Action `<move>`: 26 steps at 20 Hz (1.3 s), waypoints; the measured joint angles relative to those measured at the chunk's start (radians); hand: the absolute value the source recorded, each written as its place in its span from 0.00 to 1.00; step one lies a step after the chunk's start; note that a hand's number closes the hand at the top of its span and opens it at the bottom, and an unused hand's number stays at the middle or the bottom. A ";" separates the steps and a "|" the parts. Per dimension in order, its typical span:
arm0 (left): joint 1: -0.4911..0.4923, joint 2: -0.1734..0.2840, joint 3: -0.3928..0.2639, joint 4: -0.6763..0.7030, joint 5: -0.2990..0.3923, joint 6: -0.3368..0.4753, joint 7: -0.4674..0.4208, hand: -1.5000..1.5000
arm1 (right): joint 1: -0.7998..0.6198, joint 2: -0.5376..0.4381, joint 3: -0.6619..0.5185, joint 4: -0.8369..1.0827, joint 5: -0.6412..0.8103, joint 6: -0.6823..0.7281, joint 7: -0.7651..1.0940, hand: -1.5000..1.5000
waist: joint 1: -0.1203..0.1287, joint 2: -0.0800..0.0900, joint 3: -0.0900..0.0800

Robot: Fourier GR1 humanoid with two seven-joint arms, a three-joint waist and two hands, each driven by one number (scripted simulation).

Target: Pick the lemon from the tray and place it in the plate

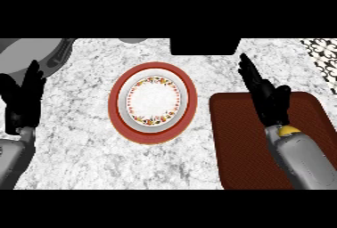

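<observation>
A round plate point(153, 133) with a red rim and a white, flower-edged middle lies on the marble counter, left of centre. To its right lies the dark red tray point(237, 147). Only a small yellow patch of the lemon point(287, 130) shows on the tray, peeking out from under my right wrist. My right hand point(269, 100) hovers over the tray's upper edge with fingers straight, pointing up and left, holding nothing. My left hand point(22, 100) rests at the left edge, fingers up and open, far from the plate.
A grey round pan or sink edge point(33, 51) sits at the top left. A black block point(205, 46) stands at the top centre, and a patterned black-and-white surface point(324, 58) fills the top right corner.
</observation>
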 measured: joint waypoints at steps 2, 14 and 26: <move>0.004 -0.008 -0.004 -0.015 -0.007 -0.018 -0.025 0.50 | 0.007 -0.005 -0.012 -0.034 -0.032 0.047 0.004 0.00 | 0.002 0.013 0.002; 0.041 -0.084 -0.128 -0.072 -0.028 -0.143 -0.144 0.50 | 0.177 -0.241 0.089 -0.141 0.051 0.397 -0.289 0.00 | -0.013 0.027 0.002; 0.032 -0.110 -0.111 -0.065 -0.054 -0.194 -0.151 0.50 | 0.382 -0.468 -0.126 -0.102 0.183 0.414 -0.734 0.00 | -0.006 0.031 0.004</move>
